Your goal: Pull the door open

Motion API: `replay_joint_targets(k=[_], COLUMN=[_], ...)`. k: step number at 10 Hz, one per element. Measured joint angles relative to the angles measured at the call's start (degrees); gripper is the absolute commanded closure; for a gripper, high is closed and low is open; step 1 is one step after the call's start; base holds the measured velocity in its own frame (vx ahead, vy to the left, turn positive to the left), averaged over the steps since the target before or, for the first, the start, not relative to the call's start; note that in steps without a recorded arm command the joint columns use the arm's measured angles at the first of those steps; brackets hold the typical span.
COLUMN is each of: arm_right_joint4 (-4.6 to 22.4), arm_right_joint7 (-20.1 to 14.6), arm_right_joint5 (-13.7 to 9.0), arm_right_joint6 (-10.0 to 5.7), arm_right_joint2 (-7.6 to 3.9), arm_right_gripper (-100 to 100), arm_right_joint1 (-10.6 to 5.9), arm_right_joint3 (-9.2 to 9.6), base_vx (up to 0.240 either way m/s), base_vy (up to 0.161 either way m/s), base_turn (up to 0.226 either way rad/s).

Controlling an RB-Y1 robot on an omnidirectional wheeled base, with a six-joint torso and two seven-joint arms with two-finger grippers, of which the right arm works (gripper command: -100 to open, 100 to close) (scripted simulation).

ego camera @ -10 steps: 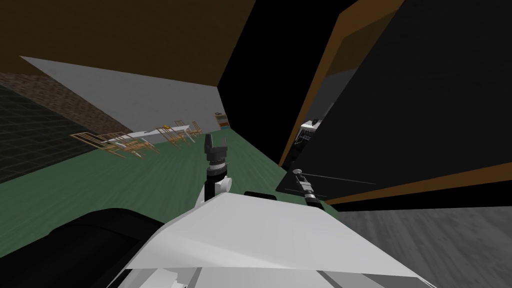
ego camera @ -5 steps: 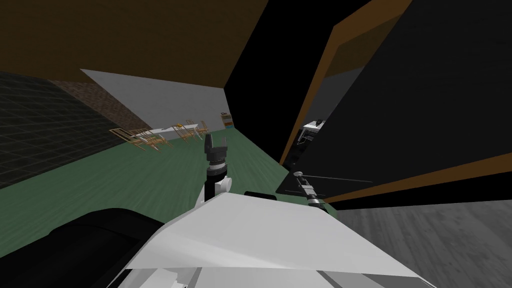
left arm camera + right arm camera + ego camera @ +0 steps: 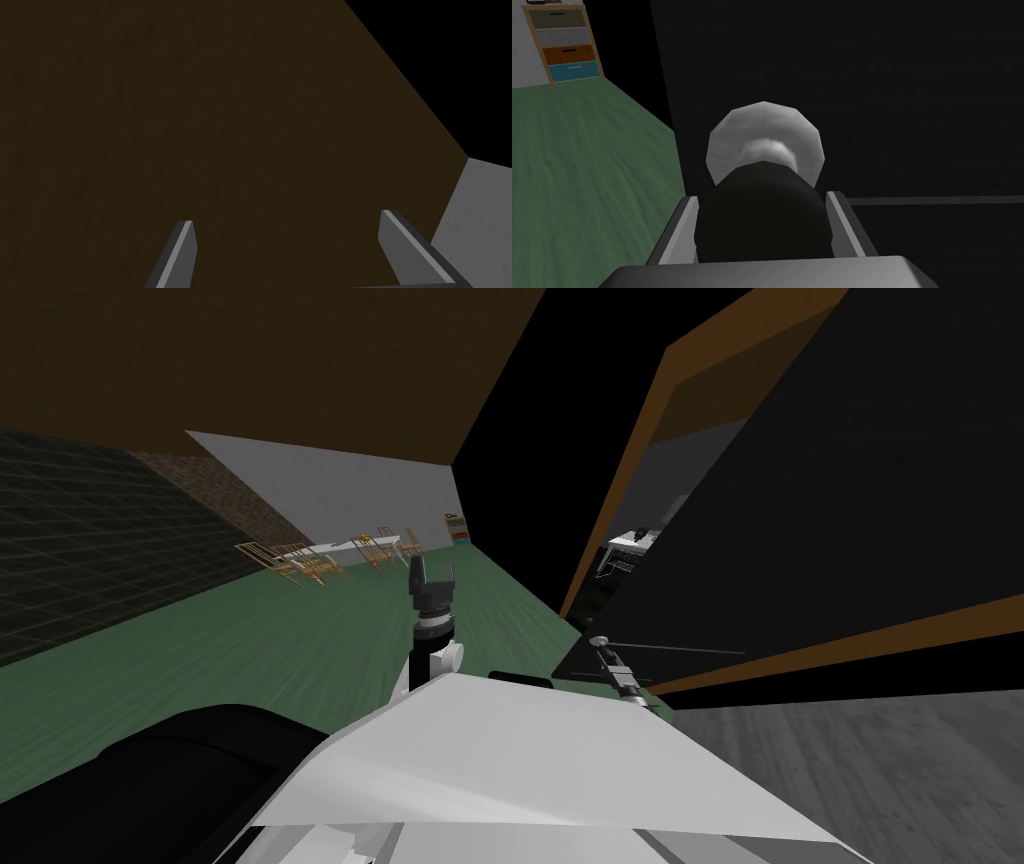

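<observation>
The right pincer [image 3: 760,197] is clamped on the dark, rounded door knob [image 3: 762,225] with its pale grey round backplate [image 3: 764,132], just beside the free edge of the black door [image 3: 887,100]. Past that edge the green grained floor [image 3: 587,175] lies open; the left pincer [image 3: 286,220], blades apart, hangs above it.

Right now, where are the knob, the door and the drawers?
knob [image 3: 762,220]: right wrist view, on its dark round body.
door [image 3: 902,100]: right wrist view, on its dark panel.
drawers [image 3: 566,54]: right wrist view, on the orange drawer front.
</observation>
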Motion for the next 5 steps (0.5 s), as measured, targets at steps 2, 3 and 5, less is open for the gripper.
replay_joint_targets(k=[2, 3, 5], arm_right_joint4=[1.08, 2.2, 3.01], arm_right_joint7=[-0.72, -1.23, -1.82], arm_right_joint5=[0.4, 0.67, 1.0], arm_right_joint6=[-2.94, -4.43, -6.47], arm_right_joint2=[-0.62, -0.82, -1.2], arm_right_gripper=[100, 100, 100], arm_right_joint1=[1.22, 1.49, 2.39], arm_right_joint3=[0.67, 1.1, 1.66], base_vx=[-0.043, -0.038, -0.045], base_vy=[-0.016, -0.019, -0.029], base_turn=[0.054, 0.017, 0.042])
